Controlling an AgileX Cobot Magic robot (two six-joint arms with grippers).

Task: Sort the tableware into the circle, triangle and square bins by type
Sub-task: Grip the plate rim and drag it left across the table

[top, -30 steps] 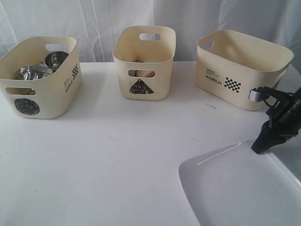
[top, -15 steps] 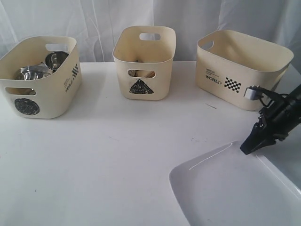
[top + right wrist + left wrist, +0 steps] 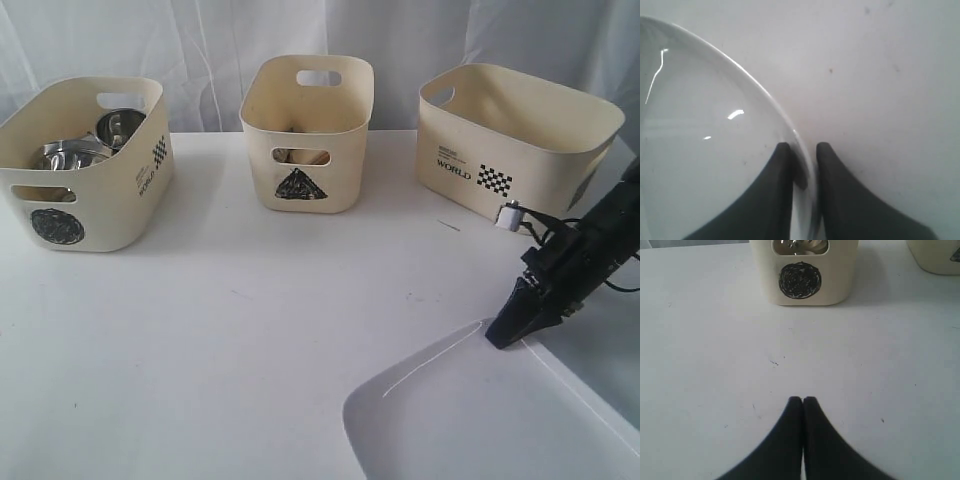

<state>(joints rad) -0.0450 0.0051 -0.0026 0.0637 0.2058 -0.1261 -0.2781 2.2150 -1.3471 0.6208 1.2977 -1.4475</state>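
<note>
Triangle bin [image 3: 305, 135] is sitting mid-back on the white table [image 3: 250, 320] & serving as ref here. Circle bin [image 3: 85, 165] is standing to its left in the ext. view, w/ steel pieces [image 3: 70, 155] lying inside, one looking like a mug [image 3: 120, 125]. Square bin [image 3: 515, 145] is standing to the triangle bin's right, well apart from it. Large white plate [image 3: 470, 410] is lying flat on the table in front of the triangle bin & off to its right, nearer the camera than all 3 bins. R gripper [image 3: 500, 335] is reaching down to the plate's corner on the side facing the triangle bin. In the right wrist view its two dark fingers [image 3: 782, 165] are straddling the plate's [image 3: 700, 125] raised rim, one inside, one outside, pinching it. Something brownish is showing thru the triangle bin's handle slot, prob. wooden, too small to tell. L gripper [image 3: 802, 400] is hanging well above bare table w/ its tips pressed together, holding nothing. It is facing the circle bin's [image 3: 802, 270] dark round sticker [image 3: 800, 281], w/ a corner of the triangle bin [image 3: 940, 257] showing beside it.
</note>
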